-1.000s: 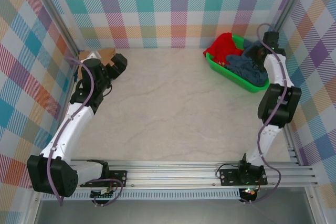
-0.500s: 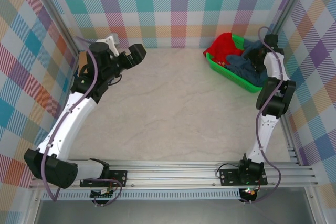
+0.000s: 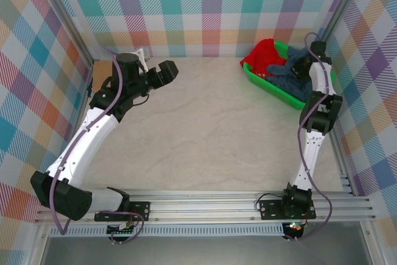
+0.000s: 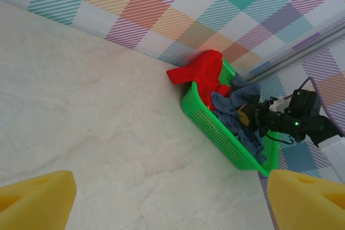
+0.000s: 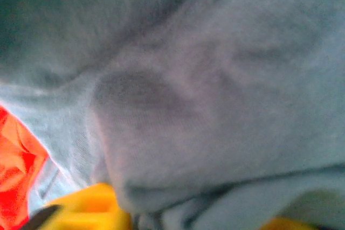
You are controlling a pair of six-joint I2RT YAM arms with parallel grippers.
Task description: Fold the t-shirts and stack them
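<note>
In the perforated green plastic basket (image 4: 215,133) at the far right corner of the marbled counter (image 3: 205,128), the right gripper (image 3: 300,64) clamps a soft slate-blue t-shirt (image 5: 215,79) beside a crumpled red t-shirt (image 3: 263,53), while the left gripper (image 4: 172,195) stands spread wide.

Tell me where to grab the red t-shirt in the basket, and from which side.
Grip the bunched fold of the red t-shirt that spills over the far-left corner of the green basket, coming from above on the table side. That part rises above the rim and is farthest from the blue t-shirt, so a pinch there would likely catch red cloth alone.
</note>
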